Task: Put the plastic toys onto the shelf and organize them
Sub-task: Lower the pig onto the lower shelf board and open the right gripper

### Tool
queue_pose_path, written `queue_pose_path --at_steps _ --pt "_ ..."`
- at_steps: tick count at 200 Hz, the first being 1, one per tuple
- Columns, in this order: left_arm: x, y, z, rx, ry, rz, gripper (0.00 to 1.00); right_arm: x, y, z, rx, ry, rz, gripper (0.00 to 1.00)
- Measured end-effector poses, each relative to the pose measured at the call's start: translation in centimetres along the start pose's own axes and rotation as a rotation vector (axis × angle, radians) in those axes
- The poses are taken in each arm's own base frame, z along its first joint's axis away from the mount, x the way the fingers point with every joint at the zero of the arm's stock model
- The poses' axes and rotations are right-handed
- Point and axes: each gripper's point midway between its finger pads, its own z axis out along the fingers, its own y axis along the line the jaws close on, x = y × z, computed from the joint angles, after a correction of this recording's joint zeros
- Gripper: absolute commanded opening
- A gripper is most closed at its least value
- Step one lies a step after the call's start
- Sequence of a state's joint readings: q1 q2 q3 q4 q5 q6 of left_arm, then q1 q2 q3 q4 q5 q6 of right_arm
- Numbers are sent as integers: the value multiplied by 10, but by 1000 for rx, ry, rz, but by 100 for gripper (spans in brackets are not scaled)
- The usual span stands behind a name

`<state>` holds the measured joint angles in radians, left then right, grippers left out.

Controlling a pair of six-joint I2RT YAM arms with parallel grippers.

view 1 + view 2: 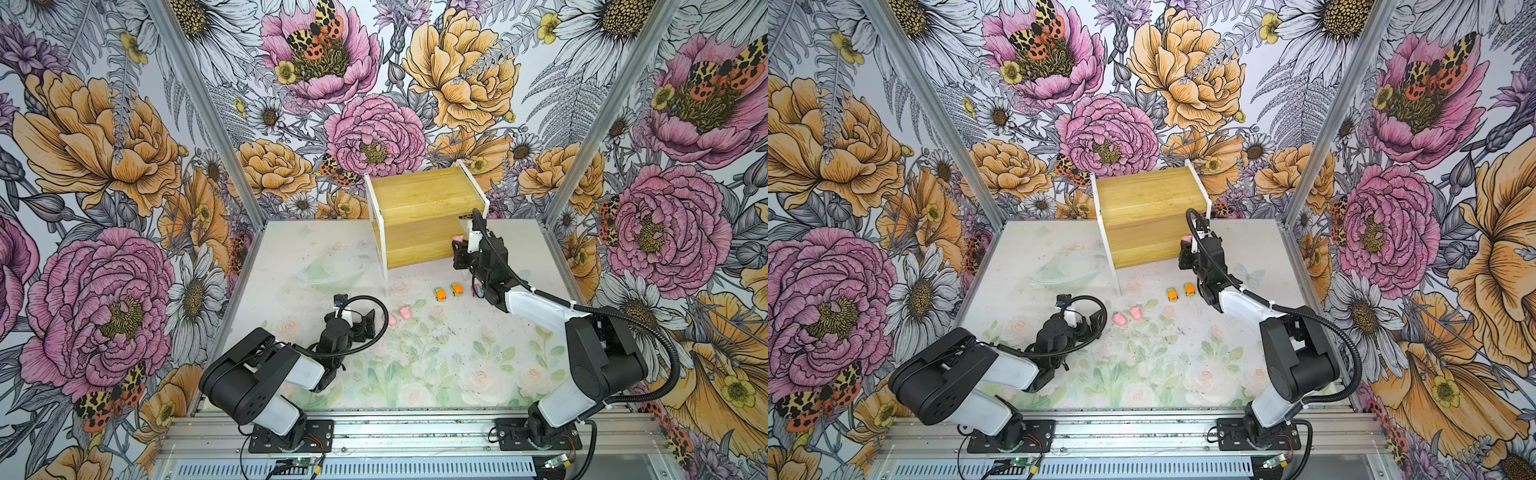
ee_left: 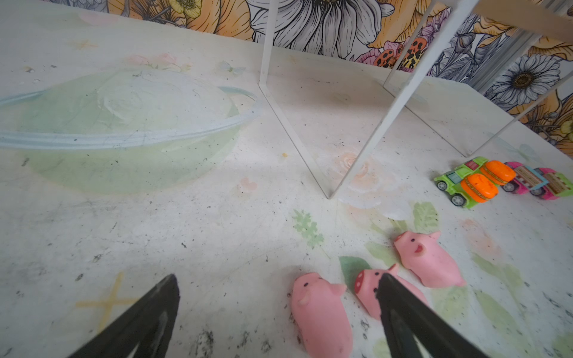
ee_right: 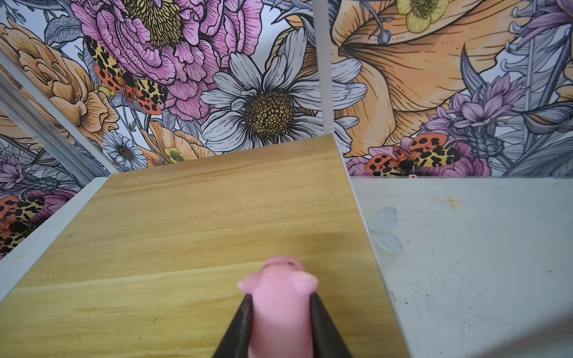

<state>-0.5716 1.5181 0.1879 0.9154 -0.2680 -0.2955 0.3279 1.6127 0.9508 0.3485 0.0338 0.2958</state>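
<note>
Right tool (image 3: pixel 280 299): closed tightly on a pink pig toy (image 3: pixel 279 279), with one black finger against each flank and the pig's head sticking out past the fingertips.
Held pig, place: over the right end of the lower bamboo board of the shelf (image 1: pixel 419 195), close to that board's right edge. Whether it touches the wood cannot be told.
Shelf: stands at the back of the bench (image 1: pixel 457 365), by the floral wall (image 1: pixel 374 62). No toy lies on either board where they show.
Left tool (image 2: pixel 278 279): jaws spread wide and holding nothing, low over the bench.
Loose pigs: three lie on the bench by the left tool, a near pig (image 2: pixel 319 313), a middle pig (image 2: pixel 367 285) and a far pig (image 2: pixel 429 263). One finger stands in front of the middle pig; contact cannot be told.
Orange-and-green cars (image 2: pixel 477 189): two, side by side on the bench in front of the shelf's right half.
Pink cars (image 2: pixel 524 179): two, just beside the orange-and-green pair, in one row with them.
Ringed planet (image 1: pixel 332 270): a flat picture printed on the bench, left of the shelf's front leg.
</note>
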Motion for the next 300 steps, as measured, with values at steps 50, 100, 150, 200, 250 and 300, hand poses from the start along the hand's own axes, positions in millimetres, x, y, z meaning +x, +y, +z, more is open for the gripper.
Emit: queue_pose_path --at_steps 50,100,150,200,250,300 --pt "0 0 0 0 0 0 99 2 -2 1 3 6 -1 29" --pt "0 0 0 -1 -1 -1 99 8 -3 1 8 30 -9 30" --pt "-1 2 0 -6 -2 -3 99 12 -4 1 13 46 -10 34" --pt "-1 2 0 -6 -2 -3 99 13 -4 1 13 47 -17 38" --pt "-1 2 0 -5 -2 -3 99 13 -4 1 13 47 -17 40" --pt "0 2 0 -3 -1 -3 99 14 -4 1 11 39 -19 49"
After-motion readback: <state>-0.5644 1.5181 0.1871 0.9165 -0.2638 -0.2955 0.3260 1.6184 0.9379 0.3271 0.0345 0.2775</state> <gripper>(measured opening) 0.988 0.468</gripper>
